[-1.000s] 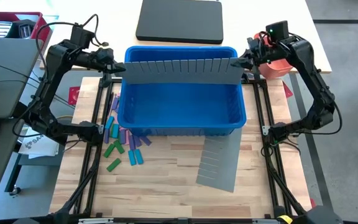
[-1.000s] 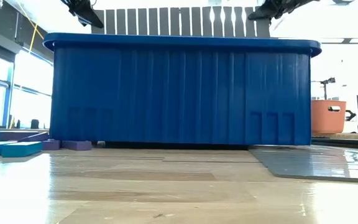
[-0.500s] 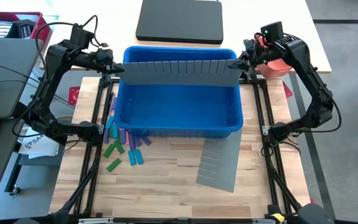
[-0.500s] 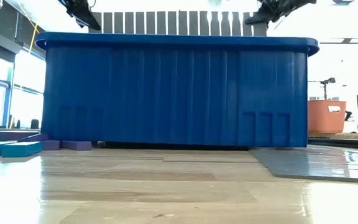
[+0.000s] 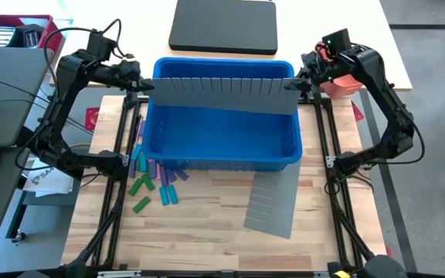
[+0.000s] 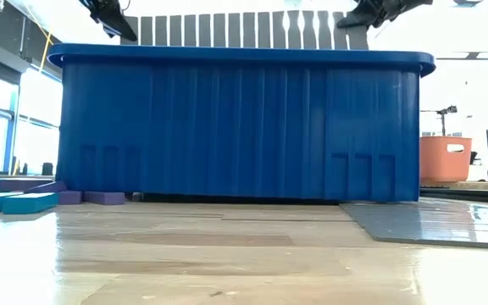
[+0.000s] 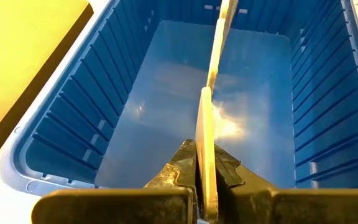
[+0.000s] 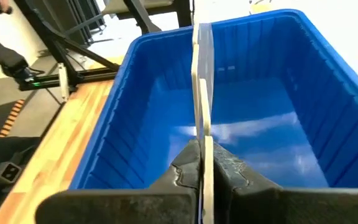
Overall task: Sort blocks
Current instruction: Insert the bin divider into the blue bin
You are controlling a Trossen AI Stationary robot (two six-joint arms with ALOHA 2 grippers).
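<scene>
The left end effector (image 5: 147, 83) and right end effector (image 5: 293, 83) each stayed clamped on an end of the grey slotted divider (image 5: 222, 94), held above the blue bin (image 5: 221, 154), which had shifted slightly toward the counter's left edge since a second ago. The blocks (image 5: 149, 174) lay unmoved by the bin's front-left corner.
</scene>
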